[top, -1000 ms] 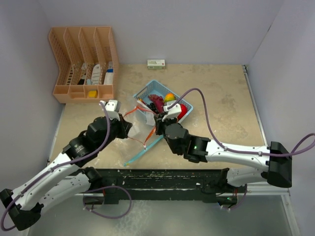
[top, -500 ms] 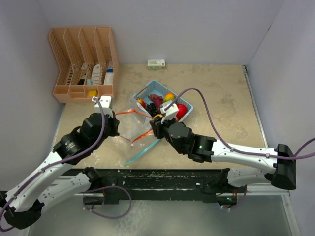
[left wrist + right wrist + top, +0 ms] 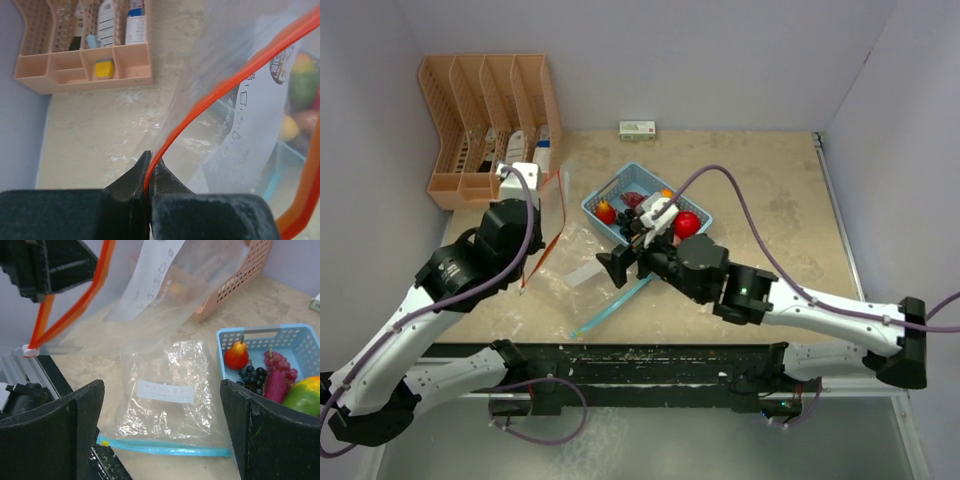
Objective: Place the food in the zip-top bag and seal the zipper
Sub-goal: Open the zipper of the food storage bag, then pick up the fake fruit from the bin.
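Observation:
My left gripper (image 3: 148,175) is shut on the orange zipper (image 3: 225,85) of a clear zip-top bag (image 3: 250,115) and holds it up off the table at the left (image 3: 548,205). The bag hangs open-sided in the right wrist view (image 3: 170,275). My right gripper (image 3: 162,410) stands wide open, holding nothing, above a second clear bag (image 3: 165,390) with a blue zipper (image 3: 610,305) lying flat. The food sits in a blue basket (image 3: 603,192): a red pear-shaped fruit (image 3: 236,356), dark grapes (image 3: 252,380), a maroon sweet potato (image 3: 276,387), a green-orange mango (image 3: 305,397) and a red pepper (image 3: 686,224).
An orange slotted rack (image 3: 490,130) with white bottles stands at the back left, close to the raised bag. A small white box (image 3: 637,128) lies against the back wall. A black rail (image 3: 650,355) runs along the table's near edge.
My right gripper opened and let go of the orange-zipper bag, then swung left over the flat bag. My left gripper carried the bag up and toward the rack.

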